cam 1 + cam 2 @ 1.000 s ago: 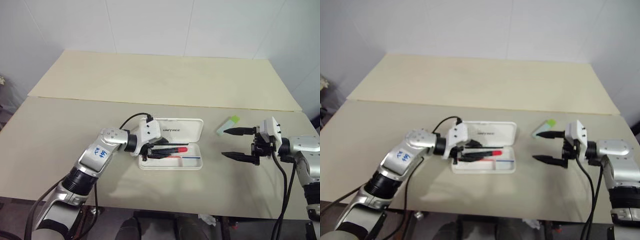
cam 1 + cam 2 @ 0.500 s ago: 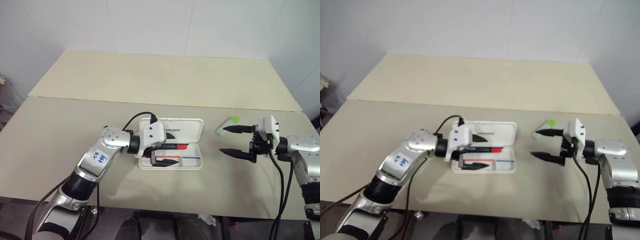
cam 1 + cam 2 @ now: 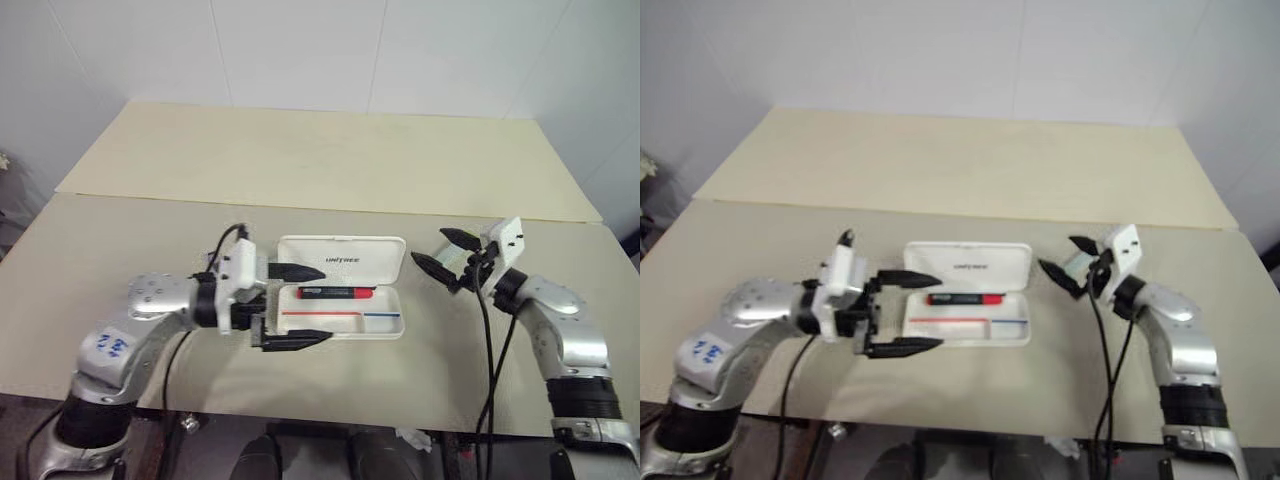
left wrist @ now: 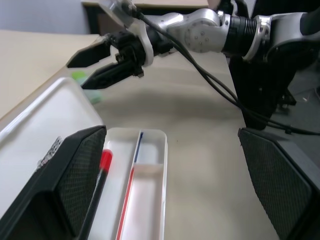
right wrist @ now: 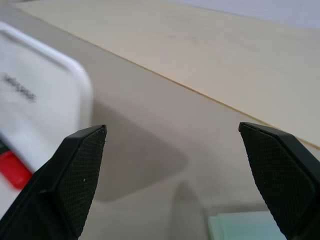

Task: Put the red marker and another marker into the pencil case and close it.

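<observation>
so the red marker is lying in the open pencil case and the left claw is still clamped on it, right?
Not quite. The red marker does lie in the open pencil case, but the left claw is open and empty, pulled back from the case. The left eye view shows its fingers spread wide, clear of the marker.

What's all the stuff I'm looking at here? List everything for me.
pencil case: one, white, open at the middle of the near table, lid propped up at the back with black lettering.
red marker: one, red and black, lying inside the case along its back edge.
green marker: one, green end with a pale body, on the table right of the case, by the right gripper.
table: pale beige, two surfaces meeting at a seam.
wall: white, behind the table.
left gripper: one, black fingers open, at the case's left end.
right gripper: one, black fingers open, at the green marker.
</observation>
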Motion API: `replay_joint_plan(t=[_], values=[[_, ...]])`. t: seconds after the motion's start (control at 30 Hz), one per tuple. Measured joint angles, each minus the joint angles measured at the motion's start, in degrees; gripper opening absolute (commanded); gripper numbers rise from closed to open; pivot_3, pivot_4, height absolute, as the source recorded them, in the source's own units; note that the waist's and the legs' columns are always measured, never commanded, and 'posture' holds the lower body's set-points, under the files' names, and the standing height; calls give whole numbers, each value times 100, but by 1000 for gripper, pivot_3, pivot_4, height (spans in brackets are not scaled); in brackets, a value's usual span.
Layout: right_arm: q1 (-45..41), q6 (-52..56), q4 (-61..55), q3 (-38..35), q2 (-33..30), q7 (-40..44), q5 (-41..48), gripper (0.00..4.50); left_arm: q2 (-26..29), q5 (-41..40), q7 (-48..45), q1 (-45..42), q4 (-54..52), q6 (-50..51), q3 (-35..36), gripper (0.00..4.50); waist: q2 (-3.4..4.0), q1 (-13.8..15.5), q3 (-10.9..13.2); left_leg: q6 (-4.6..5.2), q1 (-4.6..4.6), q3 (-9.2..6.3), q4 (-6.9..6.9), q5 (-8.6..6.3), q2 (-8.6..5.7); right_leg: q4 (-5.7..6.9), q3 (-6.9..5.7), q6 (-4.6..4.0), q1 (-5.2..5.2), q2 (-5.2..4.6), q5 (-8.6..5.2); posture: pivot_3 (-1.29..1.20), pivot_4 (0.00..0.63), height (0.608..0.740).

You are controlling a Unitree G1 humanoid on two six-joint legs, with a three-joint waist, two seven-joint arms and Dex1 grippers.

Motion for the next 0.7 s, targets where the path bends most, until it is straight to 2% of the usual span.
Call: replay_joint_plan(t=[0.33,0.53,0.7], values=[[24,221,-163,-1,371,-1377,-479,4500,568,-259,-319,155,366,-288,824,4493,2,-20,1,0,-3,4,-29,0,1,-2,0,-15,-19,0,-8,0,150,740],[97,734,-678,31,808,-2161,-682,4500,581,-263,-346,194,376,-326,841,4493,2,-25,1,-5,-8,5,-37,-2,6,3,0,-21,-34,2,-13,0,150,740],[-58,995,-516,26,1058,-2954,-1028,4500,581,-263,-343,191,433,-374,841,4493,2,-27,1,-6,-8,10,-35,-1,3,4,3,-22,-34,-1,-13,0,150,740]])
